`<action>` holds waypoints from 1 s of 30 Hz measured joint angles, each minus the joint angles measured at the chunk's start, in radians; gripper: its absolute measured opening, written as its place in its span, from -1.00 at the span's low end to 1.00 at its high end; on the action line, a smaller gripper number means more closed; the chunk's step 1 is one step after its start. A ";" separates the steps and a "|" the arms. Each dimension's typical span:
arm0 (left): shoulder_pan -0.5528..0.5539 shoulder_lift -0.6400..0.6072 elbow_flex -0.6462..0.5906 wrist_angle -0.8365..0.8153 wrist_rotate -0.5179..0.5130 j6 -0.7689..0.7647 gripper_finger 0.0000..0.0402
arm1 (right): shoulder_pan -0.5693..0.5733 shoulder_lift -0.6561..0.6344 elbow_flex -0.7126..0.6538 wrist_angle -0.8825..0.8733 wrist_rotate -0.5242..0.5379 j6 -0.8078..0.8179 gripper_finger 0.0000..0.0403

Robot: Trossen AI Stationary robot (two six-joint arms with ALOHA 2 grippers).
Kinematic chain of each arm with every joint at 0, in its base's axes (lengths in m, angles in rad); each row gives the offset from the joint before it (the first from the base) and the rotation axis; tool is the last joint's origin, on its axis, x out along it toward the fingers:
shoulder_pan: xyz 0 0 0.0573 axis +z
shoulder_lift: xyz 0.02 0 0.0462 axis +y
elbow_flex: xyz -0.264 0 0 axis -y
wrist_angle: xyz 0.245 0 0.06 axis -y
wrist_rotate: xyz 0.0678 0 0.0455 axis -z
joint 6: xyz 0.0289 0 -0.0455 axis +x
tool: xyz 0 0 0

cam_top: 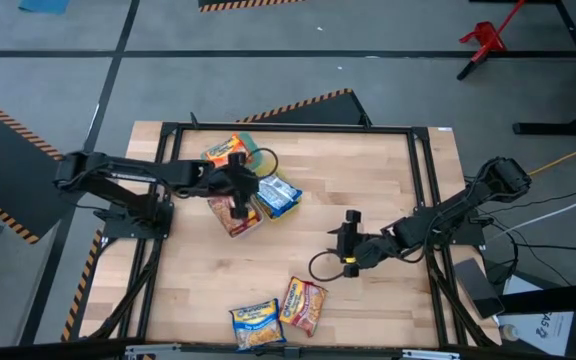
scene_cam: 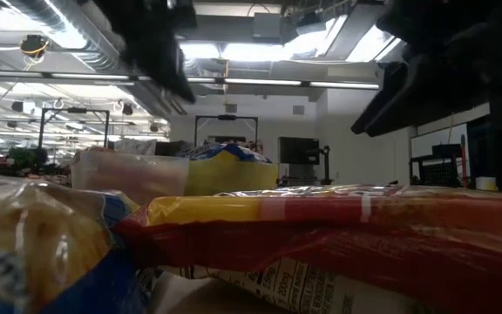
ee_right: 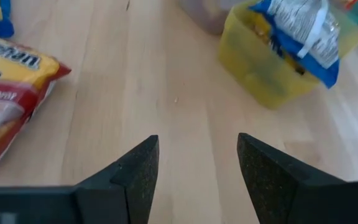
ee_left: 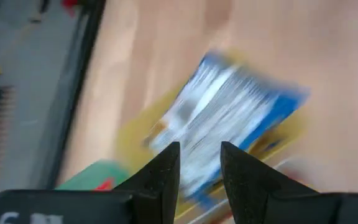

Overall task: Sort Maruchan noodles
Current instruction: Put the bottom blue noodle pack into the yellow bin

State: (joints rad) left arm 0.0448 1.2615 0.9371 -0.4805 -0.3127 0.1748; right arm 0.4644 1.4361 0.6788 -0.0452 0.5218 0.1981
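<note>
A blue-and-white packet (cam_top: 276,196) lies in the yellow container (ee_right: 272,74). An orange packet (cam_top: 230,150) sits in the green container, and a red-brown one (cam_top: 238,218) in the clear container. My left gripper (cam_top: 239,190) hovers above these containers. In the left wrist view its fingers, a narrow gap apart, point down at the blue-and-white packet (ee_left: 229,118) with nothing between them (ee_left: 200,177). My right gripper (cam_top: 349,232) is open (ee_right: 197,168) over bare wood at mid-table. Two more packets lie flat by the near edge: a blue-and-yellow one (cam_top: 256,322) and a red one (cam_top: 305,303).
A black frame (cam_top: 423,190) borders the wooden table. A dark loop (cam_top: 323,265) lies beside my right gripper. In the low view the two near packets (scene_cam: 321,235) fill the foreground, with the clear container (scene_cam: 129,174) and the yellow one behind. Bare wood stretches between the containers and near packets.
</note>
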 joint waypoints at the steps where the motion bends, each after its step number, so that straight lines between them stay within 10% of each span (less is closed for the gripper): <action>1: -0.016 -0.014 0.011 0.000 0.037 -0.054 -0.46 | -0.007 0.000 0.000 0.014 -0.001 -0.018 0.03; 7: -0.228 -0.050 0.023 0.001 0.267 -0.275 -0.46 | -0.060 0.000 0.000 0.084 -0.072 -0.094 0.03; 18: -0.739 0.179 0.022 0.158 -0.027 -0.737 -0.46 | -0.079 0.000 0.001 0.101 -0.123 -0.102 0.03; 30: -0.927 0.422 0.022 0.214 -0.044 -1.032 -0.45 | -0.079 0.000 0.001 0.103 -0.149 -0.100 0.03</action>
State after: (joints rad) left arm -0.8825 1.6837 0.9592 -0.2665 -0.3572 -0.8569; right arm 0.3855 1.4361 0.6796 0.0582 0.3725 0.0986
